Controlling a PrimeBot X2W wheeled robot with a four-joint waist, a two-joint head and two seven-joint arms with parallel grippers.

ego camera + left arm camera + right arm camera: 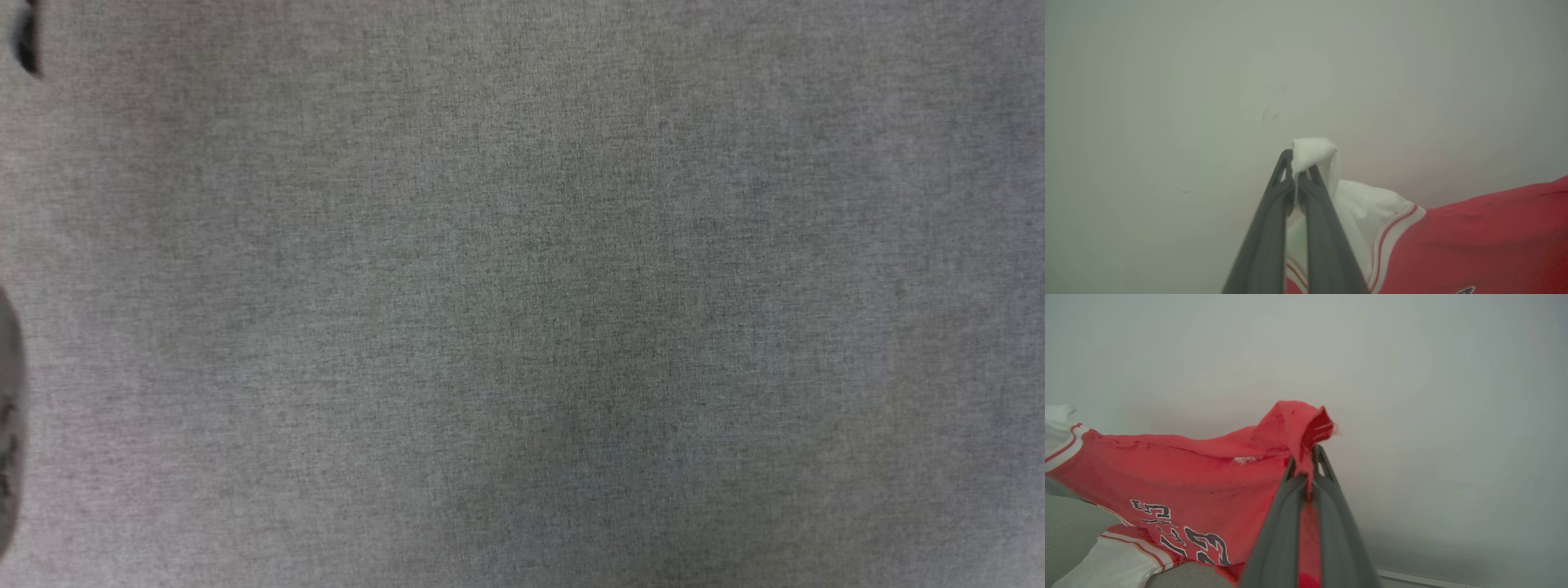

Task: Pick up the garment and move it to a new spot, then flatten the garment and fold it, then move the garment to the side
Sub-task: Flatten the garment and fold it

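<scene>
The left gripper (1299,165) is squeezing tight on a white sleeve (1367,204) of the red jersey (1474,237). Its two dark fingers are pressing together, and a little puff of white cloth is poking out past the tips. The sleeve is showing red and white stripes along its edge. The red part of the jersey is stretching away to the right side of the left wrist view. A pale wall (1167,81) is standing behind it.

The right gripper (1306,457) is squeezing tight too, pinching a bunched bit of the red cloth. A fold of red is sticking up above its tips. In the right wrist view the jersey is hanging out to the left of this gripper, up in front of the pale wall. Black numbers with white edges (1196,543) are showing low on the red cloth. The bottom of the jersey is resting on a grey cloth surface (1069,526), with another white sleeve lying there.

The head view is looking down on grey woven cloth (522,294). A small dark shape (28,45) is peeking in at the top left edge, and I cannot tell what it is.
</scene>
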